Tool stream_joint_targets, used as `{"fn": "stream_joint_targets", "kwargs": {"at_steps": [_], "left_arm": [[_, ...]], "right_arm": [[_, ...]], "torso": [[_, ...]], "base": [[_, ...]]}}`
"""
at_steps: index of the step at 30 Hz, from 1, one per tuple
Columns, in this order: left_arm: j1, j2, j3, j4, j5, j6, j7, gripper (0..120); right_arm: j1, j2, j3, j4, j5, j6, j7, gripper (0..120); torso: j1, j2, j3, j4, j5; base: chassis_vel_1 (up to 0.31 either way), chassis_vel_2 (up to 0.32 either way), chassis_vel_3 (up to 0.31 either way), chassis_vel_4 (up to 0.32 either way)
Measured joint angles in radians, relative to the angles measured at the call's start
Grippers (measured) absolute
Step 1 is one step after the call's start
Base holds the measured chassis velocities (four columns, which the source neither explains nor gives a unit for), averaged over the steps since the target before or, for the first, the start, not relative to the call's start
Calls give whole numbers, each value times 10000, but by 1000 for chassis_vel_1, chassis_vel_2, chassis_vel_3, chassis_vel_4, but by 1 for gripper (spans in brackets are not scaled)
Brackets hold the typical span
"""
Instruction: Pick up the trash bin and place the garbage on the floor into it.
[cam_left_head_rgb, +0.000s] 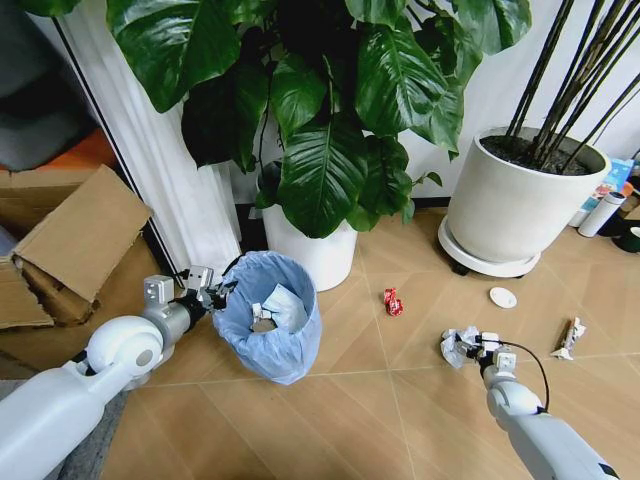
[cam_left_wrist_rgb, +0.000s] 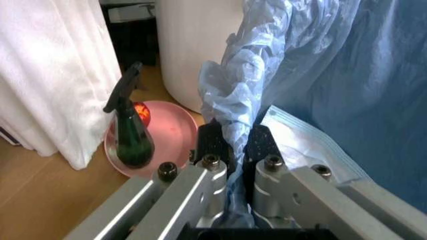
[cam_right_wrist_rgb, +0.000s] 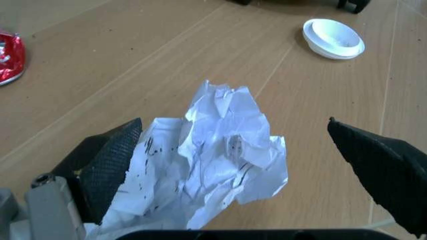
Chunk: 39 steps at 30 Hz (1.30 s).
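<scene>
We are seeing a light-blue crinkly liner on the trash bin (cam_left_head_rgb: 268, 318), white crumpled paper with black specks (cam_right_wrist_rgb: 213, 165), a red wrapper (cam_left_head_rgb: 393, 301), and a white disc (cam_left_head_rgb: 503, 297) lying on the light brown herringbone floor (cam_left_head_rgb: 400, 380). The left gripper (cam_left_wrist_rgb: 231, 145) is showing black pads and silver metal.

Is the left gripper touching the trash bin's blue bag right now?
Touching. In the left wrist view, the left gripper has both fingers pressed onto a bunched fold of the trash bin's light-blue bag, with no gap showing.
</scene>
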Motion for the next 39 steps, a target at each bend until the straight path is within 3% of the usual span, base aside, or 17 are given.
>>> {"fn": "stream_joint_targets", "kwargs": {"at_steps": [9, 16, 18, 20, 26, 33, 39], "left_arm": [[-168, -71, 97, 92, -29, 0, 17, 0], [-348, -162, 204, 223, -53, 0, 51, 0], [-363, -169, 212, 235, -55, 0, 53, 0], [-401, -201, 230, 274, -64, 2, 59, 0], [-530, -253, 295, 366, -76, 5, 80, 0], [-720, -291, 410, 436, -109, 9, 84, 0], [-771, -333, 458, 490, -115, 10, 84, 0]], "right_arm": [[551, 213, -76, -716, -136, -37, 99, 97], [1031, 520, -164, -1443, -250, -17, -78, 70], [1070, 531, -172, -1490, -255, -12, -99, 67], [1170, 553, -192, -1589, -260, -6, -155, 53], [1289, 528, -208, -1752, -260, 0, -257, 36], [1267, 420, -245, -1713, -216, -2, -304, 7], [1107, 311, -254, -1551, -107, -22, -298, 0]], "torso": [[0, 0, 0, 0, -3], [0, 0, 0, 0, 0], [0, 0, 0, 0, -1], [0, 0, 0, 0, -1], [0, 0, 0, 0, 0], [0, 0, 0, 0, -1], [0, 0, 0, 1, 1]], "base": [[0, 0, 0, 0], [0, 0, 0, 0], [0, 0, 0, 0], [0, 0, 0, 0], [0, 0, 0, 0], [0, 0, 0, 0], [0, 0, 0, 0]]}}
